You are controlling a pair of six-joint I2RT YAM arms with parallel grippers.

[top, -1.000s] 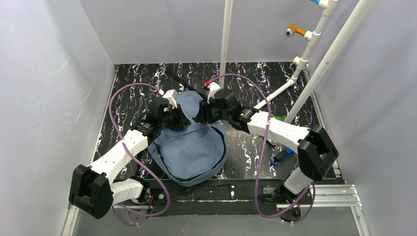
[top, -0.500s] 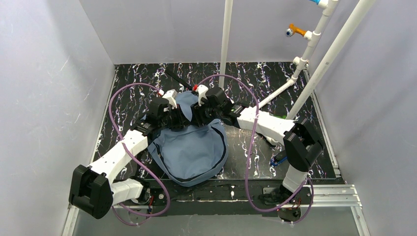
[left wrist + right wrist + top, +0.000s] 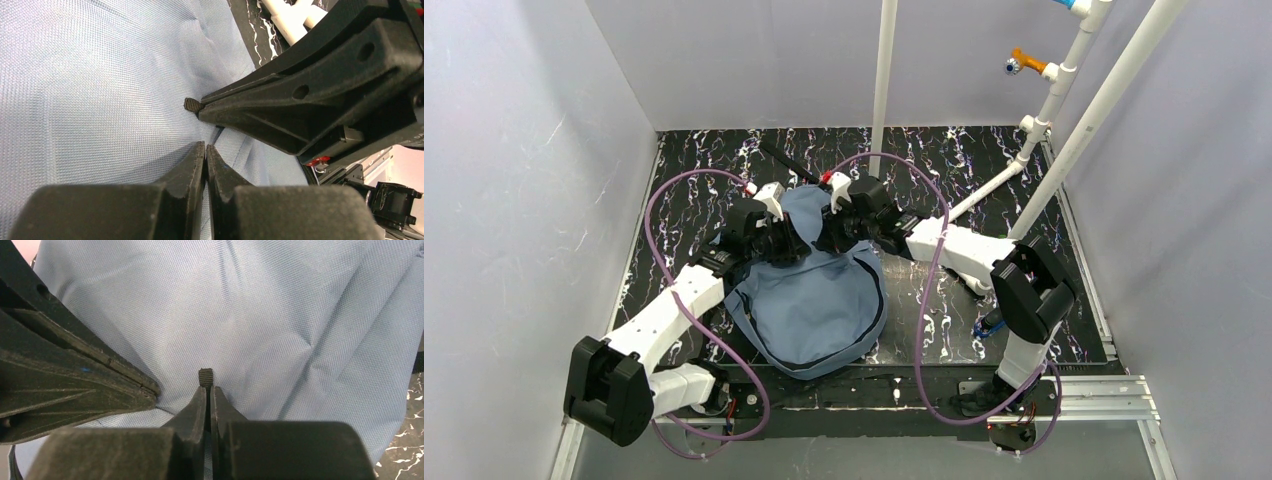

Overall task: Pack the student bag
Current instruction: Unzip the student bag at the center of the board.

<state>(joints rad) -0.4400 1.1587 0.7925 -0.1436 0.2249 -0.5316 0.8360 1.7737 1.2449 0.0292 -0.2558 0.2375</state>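
Note:
The student bag [image 3: 814,300] lies flat in the middle of the black marbled table, slate-blue with black zipper trim. Both grippers meet over its far end. My left gripper [image 3: 794,247] is shut, its tips [image 3: 205,146] pinching a fold of the bag's blue fabric [image 3: 100,90]. My right gripper [image 3: 826,243] faces it, a few centimetres away, and is shut on a small black ribbed tab [image 3: 205,376] that sticks out past its tips. This tab [image 3: 191,104] also shows in the left wrist view. The blue fabric [image 3: 260,315] fills the right wrist view.
White pipes [image 3: 884,80] rise at the back and slant at the right [image 3: 1064,150]. A blue object [image 3: 996,320] and a green one [image 3: 992,240] lie right of the bag, behind the right arm. A black strap [image 3: 782,160] lies beyond the bag. Grey walls enclose the table.
My right arm moved down a little over the bag's far end, and its jaws went from open to shut on the black tab. The left arm and the bag stayed put.

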